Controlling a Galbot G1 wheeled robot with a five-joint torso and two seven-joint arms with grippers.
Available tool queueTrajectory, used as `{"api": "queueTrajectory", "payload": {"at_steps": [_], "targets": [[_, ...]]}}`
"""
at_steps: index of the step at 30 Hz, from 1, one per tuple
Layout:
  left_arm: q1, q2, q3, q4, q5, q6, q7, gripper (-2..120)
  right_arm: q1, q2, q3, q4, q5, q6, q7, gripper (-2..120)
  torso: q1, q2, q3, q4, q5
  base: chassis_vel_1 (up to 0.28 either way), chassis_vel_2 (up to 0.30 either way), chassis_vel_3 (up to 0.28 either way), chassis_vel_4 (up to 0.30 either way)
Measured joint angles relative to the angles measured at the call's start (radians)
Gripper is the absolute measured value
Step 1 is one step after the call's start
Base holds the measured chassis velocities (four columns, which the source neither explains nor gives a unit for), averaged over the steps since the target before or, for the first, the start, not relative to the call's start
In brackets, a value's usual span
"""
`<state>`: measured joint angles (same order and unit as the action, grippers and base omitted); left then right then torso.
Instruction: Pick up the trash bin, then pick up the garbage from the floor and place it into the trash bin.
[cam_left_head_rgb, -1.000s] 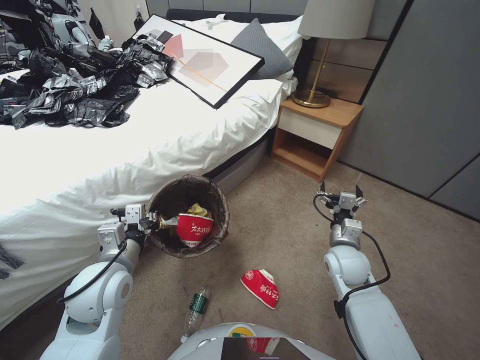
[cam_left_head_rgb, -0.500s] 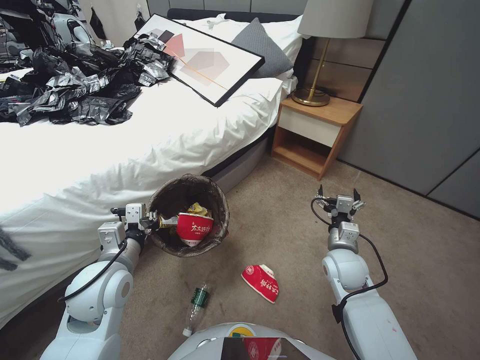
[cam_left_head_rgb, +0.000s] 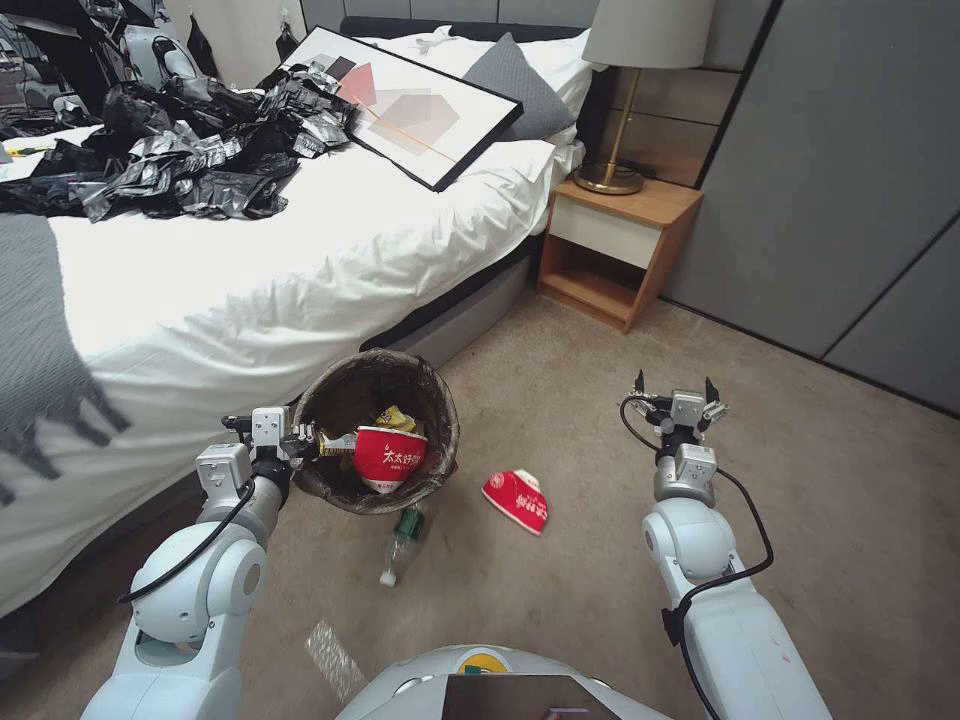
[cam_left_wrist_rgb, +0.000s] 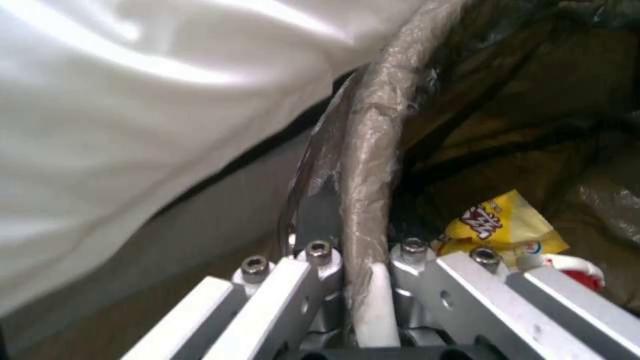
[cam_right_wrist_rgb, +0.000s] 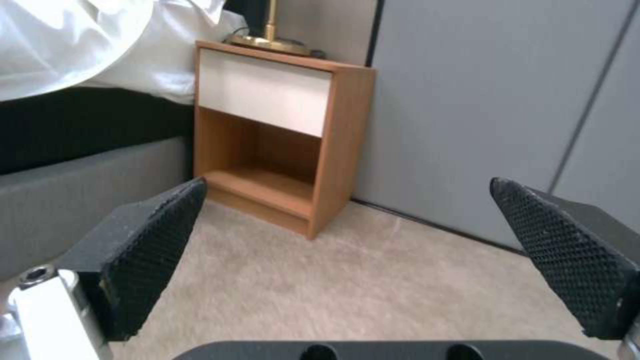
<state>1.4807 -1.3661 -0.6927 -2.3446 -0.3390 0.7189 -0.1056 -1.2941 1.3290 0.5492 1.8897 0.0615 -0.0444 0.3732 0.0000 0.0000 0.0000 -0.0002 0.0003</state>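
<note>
1. My left gripper (cam_left_head_rgb: 300, 441), at the lower left of the head view, is clamped on the near rim of the trash bin (cam_left_head_rgb: 440, 462), one finger inside the rim and one outside.
2. In the left wrist view my fingers (cam_left_wrist_rgb: 320, 260) pinch the bag-covered rim (cam_left_wrist_rgb: 373, 165), and a yellow snack wrapper (cam_left_wrist_rgb: 500, 225) lies just beyond them inside the bin.
3. The trash bin sits at lower centre of the head view, tilted so its mouth faces up toward the camera, just beside the hanging edge of the white bed sheet (cam_left_head_rgb: 250, 300).
4. Inside the bin I see a red-and-white noodle bowl (cam_left_head_rgb: 390, 458) with the yellow wrapper behind it.
5. A second crushed red-and-white noodle bowl (cam_left_head_rgb: 517, 499) lies on the carpet (cam_left_head_rgb: 560, 600), just right of the bin and apart from it.
6. A clear bottle with a green label (cam_left_head_rgb: 401, 545) lies on the carpet below the bin, its top end partly hidden under the bin's lower edge.
7. My right gripper (cam_left_head_rgb: 675, 392), at the right centre of the head view, hangs above the carpet with its fingers spread wide and nothing between them.
8. In the right wrist view my two black textured pads (cam_right_wrist_rgb: 153, 250) stand far apart, facing the wooden nightstand (cam_right_wrist_rgb: 280, 135) at the upper centre of that frame.
</note>
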Motion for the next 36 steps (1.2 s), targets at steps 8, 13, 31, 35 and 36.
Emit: {"api": "queueTrajectory", "payload": {"at_steps": [8, 13, 31, 35, 36], "targets": [[0.003, 0.001, -0.002, -0.003, -0.002, 0.0, -0.001, 0, 0.001, -0.067, -0.034, 0.039, -0.004, -0.116, 0.016, 100, 0.0, 0.0, 0.0, -0.0001, -0.0001, 0.214, -0.227, -0.207, 0.203], [0.003, 0.002, -0.001, -0.005, -0.003, 0.002, -0.002, 0, 0.044, -0.146, -0.068, 0.059, 0.06, -0.242, 0.011, 100, 0.0, 0.0, 0.0, 0.0003, -0.0004, -0.019, 0.022, 0.028, -0.031], [0.006, 0.006, 0.0, -0.012, -0.003, 0.004, -0.003, 0, 0.125, -0.169, -0.111, 0.044, 0.095, -0.244, 0.018, 100, 0.0, 0.0, 0.0, 0.0002, -0.0002, -0.011, 0.008, 0.011, -0.007], [0.003, 0.006, 0.001, -0.013, -0.004, 0.005, -0.003, 0, 0.122, -0.17, -0.111, 0.045, 0.094, -0.244, 0.017, 100, 0.0, 0.0, 0.0, 0.0001, -0.0003, 0.0, 0.0, 0.0, 0.0], [0.003, 0.006, 0.0, -0.013, -0.004, 0.005, -0.003, 0, 0.122, -0.169, -0.11, 0.045, 0.093, -0.244, 0.017, 100, 0.0, 0.0, 0.0, 0.0002, -0.0003, 0.0, 0.0, 0.0, 0.0]]}}
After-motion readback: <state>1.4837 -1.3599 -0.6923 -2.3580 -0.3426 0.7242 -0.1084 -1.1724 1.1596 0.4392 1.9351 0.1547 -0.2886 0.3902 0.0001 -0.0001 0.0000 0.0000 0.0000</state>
